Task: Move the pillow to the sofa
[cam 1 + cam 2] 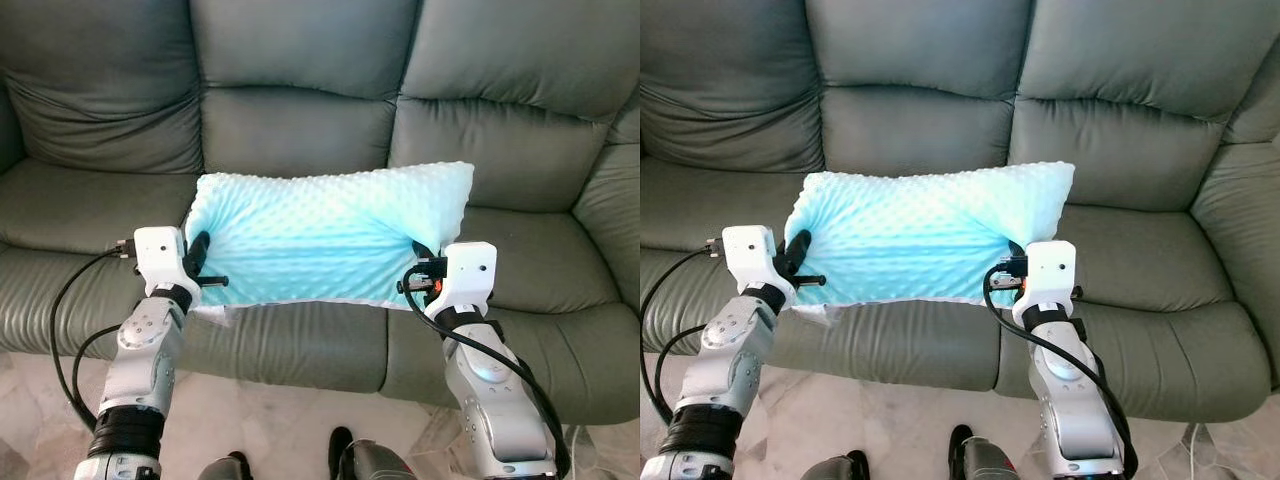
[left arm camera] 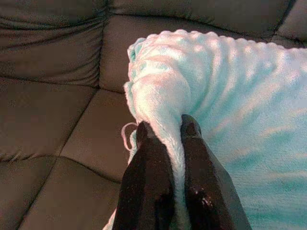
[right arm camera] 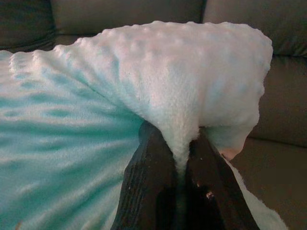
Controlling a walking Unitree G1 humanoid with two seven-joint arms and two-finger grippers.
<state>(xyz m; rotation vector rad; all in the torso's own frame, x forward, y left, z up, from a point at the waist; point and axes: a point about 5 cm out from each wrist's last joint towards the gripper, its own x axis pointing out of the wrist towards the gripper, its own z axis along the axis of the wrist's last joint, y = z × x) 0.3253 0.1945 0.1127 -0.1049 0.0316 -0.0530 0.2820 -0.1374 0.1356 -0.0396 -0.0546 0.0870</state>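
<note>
While our left gripper [image 2: 165, 132] and right gripper [image 3: 177, 136] pinch the mint pillow [image 1: 325, 235] over the sofa [image 1: 300, 120] seat, fingers closed on its ends; only lowering and release remain.

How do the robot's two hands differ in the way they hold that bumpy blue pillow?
The left hand pinches the dotted light-blue plush pillow at its left end, over the middle seat of the grey-green leather sofa; the right hand pinches the right end, nearer the right seat. The pillow's right corner stands higher than its left. Both hands are shut on a fold of fabric.
</note>
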